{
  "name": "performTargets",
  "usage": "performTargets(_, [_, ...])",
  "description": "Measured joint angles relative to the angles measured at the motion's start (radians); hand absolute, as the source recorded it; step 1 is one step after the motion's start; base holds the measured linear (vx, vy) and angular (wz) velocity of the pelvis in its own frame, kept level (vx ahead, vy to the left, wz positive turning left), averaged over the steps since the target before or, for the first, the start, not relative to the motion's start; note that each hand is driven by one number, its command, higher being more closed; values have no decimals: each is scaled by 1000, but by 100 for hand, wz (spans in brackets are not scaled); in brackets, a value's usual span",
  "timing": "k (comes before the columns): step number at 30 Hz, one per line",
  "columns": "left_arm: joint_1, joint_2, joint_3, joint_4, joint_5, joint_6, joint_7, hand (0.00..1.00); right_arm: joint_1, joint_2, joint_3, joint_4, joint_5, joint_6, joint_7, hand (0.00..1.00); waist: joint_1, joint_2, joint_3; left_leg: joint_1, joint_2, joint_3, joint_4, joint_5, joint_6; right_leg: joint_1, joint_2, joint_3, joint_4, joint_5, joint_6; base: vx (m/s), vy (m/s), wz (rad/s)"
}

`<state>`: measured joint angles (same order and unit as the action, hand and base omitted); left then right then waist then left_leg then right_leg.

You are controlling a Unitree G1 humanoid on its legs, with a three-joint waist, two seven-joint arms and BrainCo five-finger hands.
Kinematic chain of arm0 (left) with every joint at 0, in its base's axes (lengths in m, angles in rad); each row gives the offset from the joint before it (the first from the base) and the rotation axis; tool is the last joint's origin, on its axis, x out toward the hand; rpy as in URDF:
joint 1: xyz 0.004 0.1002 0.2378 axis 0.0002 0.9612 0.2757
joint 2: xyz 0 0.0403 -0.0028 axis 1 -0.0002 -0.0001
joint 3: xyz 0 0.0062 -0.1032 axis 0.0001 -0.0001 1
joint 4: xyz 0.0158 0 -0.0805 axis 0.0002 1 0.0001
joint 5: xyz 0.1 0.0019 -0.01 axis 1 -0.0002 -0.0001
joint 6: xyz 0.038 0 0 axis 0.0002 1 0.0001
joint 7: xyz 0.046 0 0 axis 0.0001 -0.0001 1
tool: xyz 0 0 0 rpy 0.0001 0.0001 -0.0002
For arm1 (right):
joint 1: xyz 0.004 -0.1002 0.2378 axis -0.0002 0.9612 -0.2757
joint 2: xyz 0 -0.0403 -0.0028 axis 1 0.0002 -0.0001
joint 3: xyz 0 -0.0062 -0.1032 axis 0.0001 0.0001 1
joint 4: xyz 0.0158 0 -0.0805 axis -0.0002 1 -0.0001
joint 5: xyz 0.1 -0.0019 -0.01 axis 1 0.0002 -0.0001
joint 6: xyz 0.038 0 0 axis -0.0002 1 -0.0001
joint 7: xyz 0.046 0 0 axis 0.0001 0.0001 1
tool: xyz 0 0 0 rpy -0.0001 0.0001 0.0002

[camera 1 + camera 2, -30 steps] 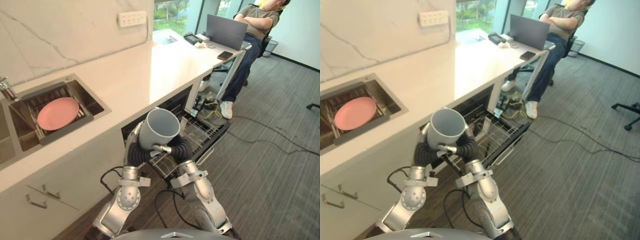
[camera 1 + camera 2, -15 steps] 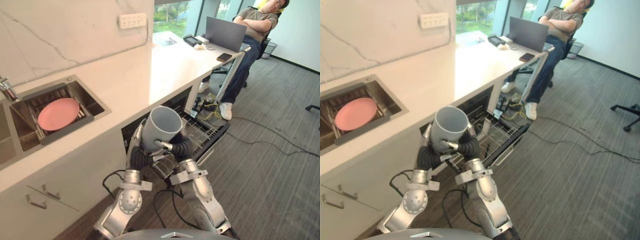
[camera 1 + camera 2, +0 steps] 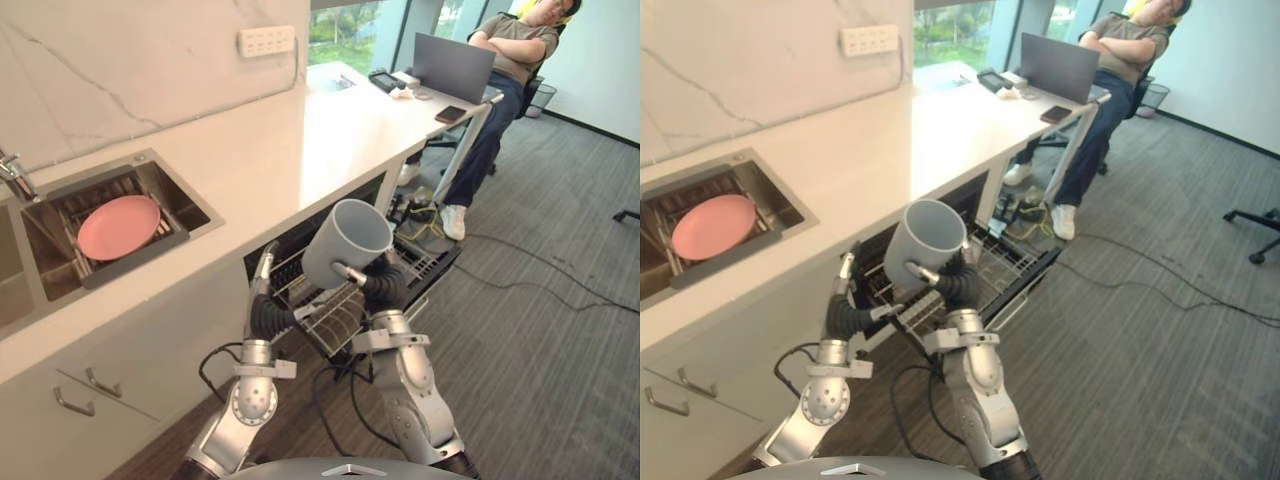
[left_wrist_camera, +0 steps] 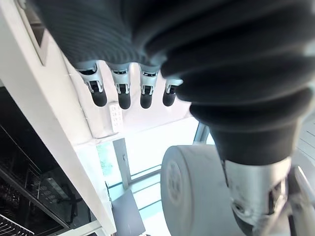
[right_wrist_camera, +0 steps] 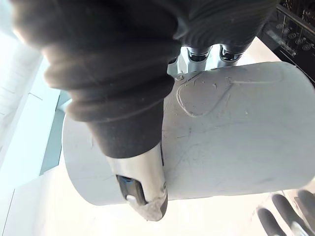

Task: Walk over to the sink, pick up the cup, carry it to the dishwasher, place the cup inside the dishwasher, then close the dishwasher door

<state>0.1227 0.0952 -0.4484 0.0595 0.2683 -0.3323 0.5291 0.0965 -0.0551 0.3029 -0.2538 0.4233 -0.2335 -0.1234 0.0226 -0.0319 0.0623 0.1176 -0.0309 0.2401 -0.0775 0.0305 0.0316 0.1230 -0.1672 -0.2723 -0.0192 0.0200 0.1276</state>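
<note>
The right hand (image 3: pixel 372 283) curls its thumb and fingers round the grey cup (image 3: pixel 345 240), holding it just over the wire rack (image 3: pixel 325 315) of the open dishwasher (image 3: pixel 365 192), ready to go in, while the left hand (image 3: pixel 266 272), at its eight o'clock, is flat and empty.

Top and right of frame: dark ribbed cover of the left hand (image 4: pixel 147 29), with its silver, dark-tipped fingers (image 4: pixel 99 96) hanging straight in a row at upper left, closed on nothing, and its thumb (image 4: pixel 251 201) reaching down at lower right. Lower centre, just beside the thumb and partly overlapped by it, contact not discernible: pale grey cup (image 4: pixel 192 191). Left side, running diagonally down the frame: white counter edge (image 4: pixel 59 113), with the dark dishwasher interior (image 4: pixel 29 196) at lower left and a white wall socket (image 4: pixel 115 117) just below the fingertips.
</note>
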Motion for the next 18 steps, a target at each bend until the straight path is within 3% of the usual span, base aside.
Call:
performTargets(2, [5,3,37,42,-70,-19,-49,0,-12,-13,-49,35,-1,19,-11,100,-2,-2,1,-14,-1,-13,1,5,1,-8,-2,-16,2,1,0,-27,0,19])
performTargets(4, [-15,13,97,103,-131,-29,-114,0,-128,-55,-140,174,-38,51,-27,100,5,-12,20,-117,7,-26,72,-4,-1,-71,-3,-22,15,14,-8,-82,3,23])
performTargets(7, [-79,30,142,156,-180,-31,-133,0,-324,-128,-229,311,-66,81,-42,100,12,-4,119,-218,20,-48,148,-15,-7,-127,0,-44,19,36,-24,-163,-6,24])
performTargets(8, [-97,53,152,174,-205,-31,-147,0,-404,-165,-251,364,-78,100,-54,100,25,-1,167,-238,23,-50,152,-5,-9,-144,2,-46,19,44,-25,-206,5,12])
performTargets(10, [-100,85,160,193,-237,-27,-176,0,-487,-219,-262,416,-86,139,-63,100,40,0,206,-281,28,-56,163,2,-12,-175,6,-56,17,56,-32,-172,-2,13])
performTargets(15, [-122,127,171,291,-350,16,-365,0,-742,-387,-268,656,-98,247,-55,100,86,3,318,-388,33,-109,161,51,-5,-254,15,-119,20,78,-48,-60,-16,31])
performTargets(18, [-133,127,160,347,-409,23,-444,0,-895,-451,-265,818,-97,283,-27,100,118,15,357,-428,34,-134,160,70,4,-285,17,-146,30,80,-46,-3,-23,27])
